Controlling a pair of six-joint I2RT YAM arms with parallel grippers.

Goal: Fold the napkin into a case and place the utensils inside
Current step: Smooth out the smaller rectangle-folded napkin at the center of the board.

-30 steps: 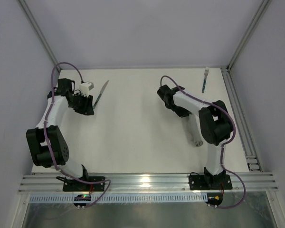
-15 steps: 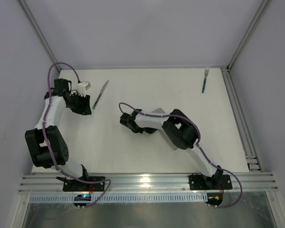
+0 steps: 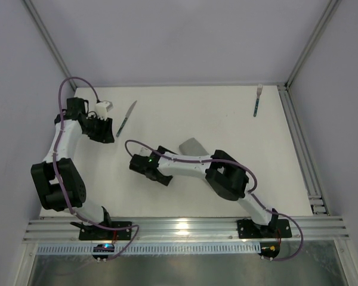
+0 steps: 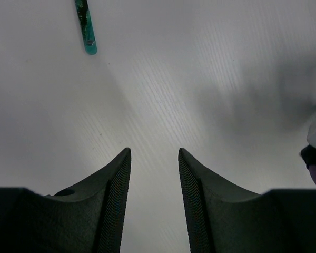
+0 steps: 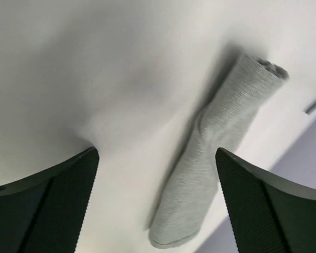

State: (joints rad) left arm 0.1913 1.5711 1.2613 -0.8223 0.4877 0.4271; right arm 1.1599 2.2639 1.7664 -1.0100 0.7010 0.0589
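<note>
The grey napkin (image 5: pixel 221 137) lies on the white table as a narrow folded strip. In the top view only one end of the napkin (image 3: pixel 192 145) shows behind my right forearm. My right gripper (image 5: pixel 157 153) is wide open above the table, the strip just inside its right finger and not touching it. From above, the right gripper (image 3: pixel 144 168) is left of centre. The knife (image 3: pixel 126 118) lies at the back left, its teal handle (image 4: pixel 86 26) ahead of my left gripper (image 4: pixel 154 153). That left gripper (image 3: pixel 101 128) is open and empty. The fork (image 3: pixel 257 100) lies at the back right.
My right arm (image 3: pixel 227 176) stretches low across the middle of the table from its base at the near right. Aluminium rails run along the right edge (image 3: pixel 310 155) and the near edge (image 3: pixel 185 226). Enclosure walls stand close on the left, back and right.
My right arm has swung from the back right down across the table to left of centre. The napkin now shows in the middle. My left arm has barely shifted.
</note>
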